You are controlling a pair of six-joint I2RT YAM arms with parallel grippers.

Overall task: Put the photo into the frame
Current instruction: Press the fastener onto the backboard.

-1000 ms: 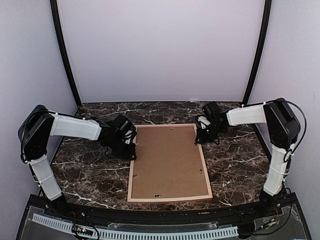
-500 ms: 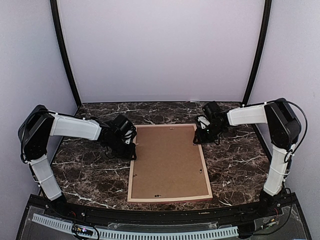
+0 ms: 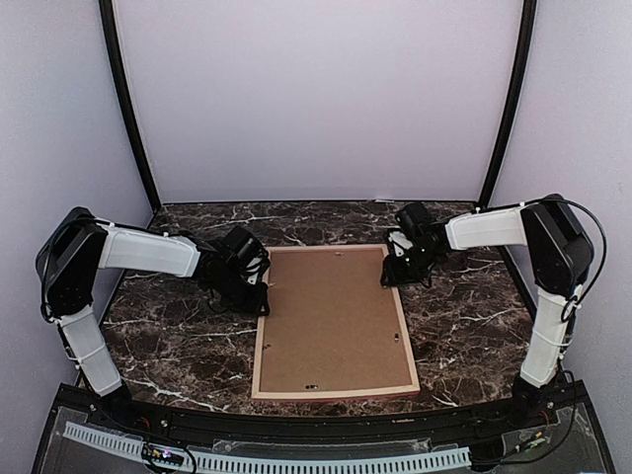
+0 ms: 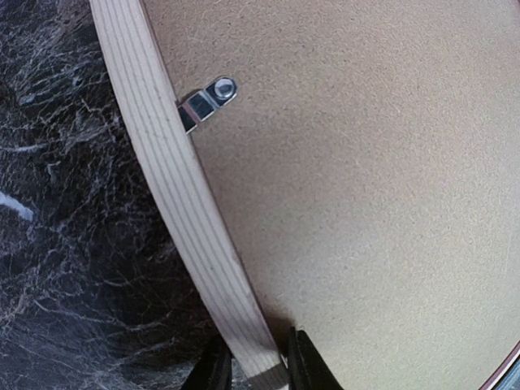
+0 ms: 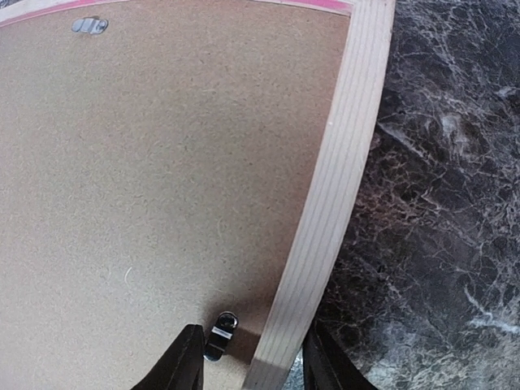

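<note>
The dark marble table (image 3: 474,316) fills the floor of the booth, and 2 white-and-black arms reach over it from the near corners. The left arm (image 3: 148,252) and the right arm (image 3: 484,229) both angle inward toward the far end of the work.

The frame (image 3: 336,393) lies flat in the middle of the table with its pale wood back up, long sides running away from the arm bases. A thin line of pink shows along its far edge in the right wrist view. A plain brown backing board (image 3: 331,316) sits inside the frame and covers the whole opening.

The left hand (image 3: 259,296) is at the frame's left rail near the far-left corner. Its 2 fingers (image 4: 213,370) are pressed against either side of the wood, pinching the rail. The right hand (image 3: 393,275) is at the right rail near the far-right corner, straddling it with the jaws spread wider than the rail. 1 finger (image 5: 183,361) stands over the board and the other outside over the marble.

Small metal clips hold the board at the rim — 1 clip (image 4: 207,99) by the left rail just ahead of the left hand, and another tab (image 5: 221,331) between the right hand's inner finger and the rail.
</note>
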